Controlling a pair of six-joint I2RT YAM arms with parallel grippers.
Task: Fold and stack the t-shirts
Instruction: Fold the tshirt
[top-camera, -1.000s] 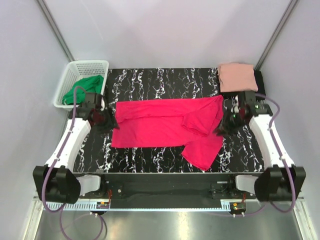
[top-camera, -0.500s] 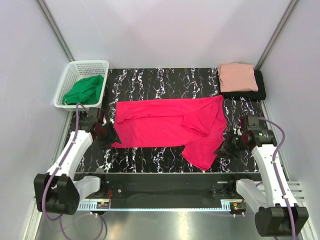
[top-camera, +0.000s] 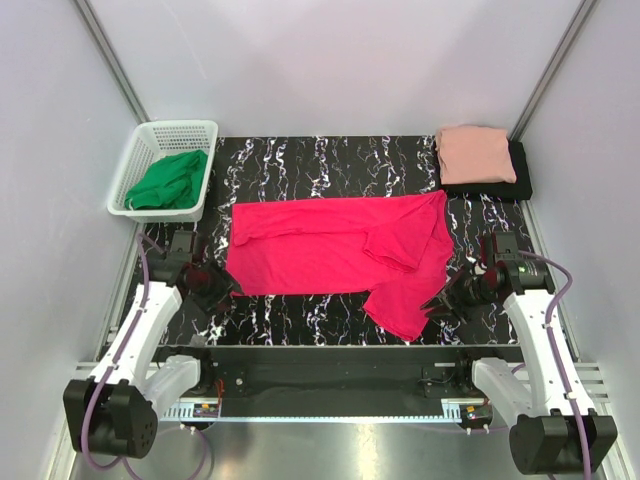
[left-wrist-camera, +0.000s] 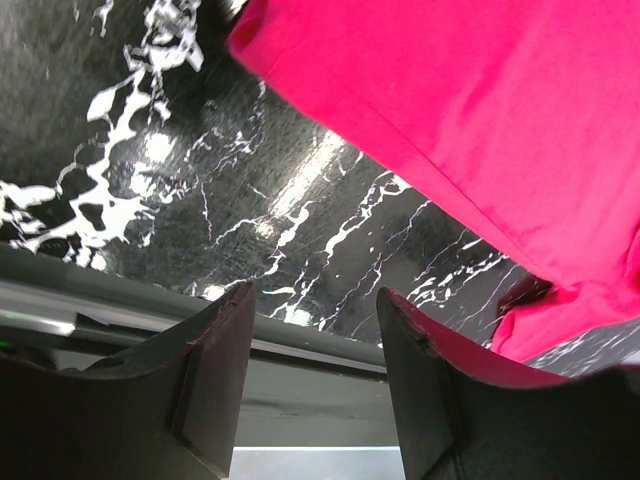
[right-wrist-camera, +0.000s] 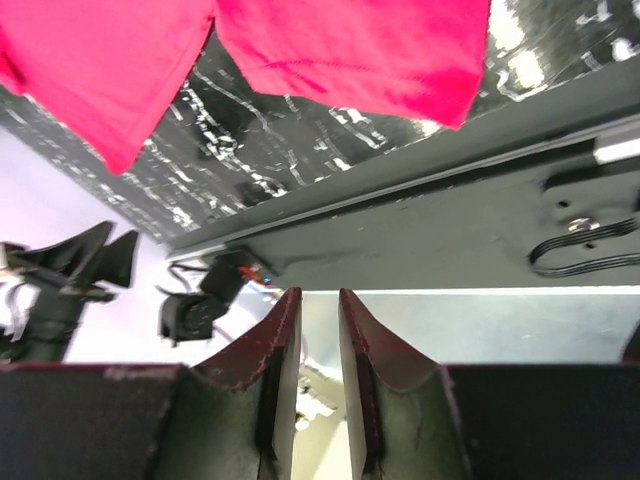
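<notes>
The crimson-pink t-shirt lies spread across the middle of the black marbled table, with a folded flap at its near right. The pale salmon-pink t-shirt sits folded on the black t-shirt at the far right corner. My left gripper is just off the crimson shirt's near left corner, open and empty. In the left wrist view the gripper sits below the crimson shirt. My right gripper is beside the shirt's near right flap. Its jaws stand narrowly apart with nothing between them; the crimson shirt lies beyond.
A white basket holding a green cloth stands at the far left corner. The table's near edge rail runs just behind both grippers. Grey walls close in the sides and back.
Both arms have drawn back towards the near edge. The right gripper left the shirt's right side and narrowed slightly. The left gripper slid down to the shirt's near left corner.
</notes>
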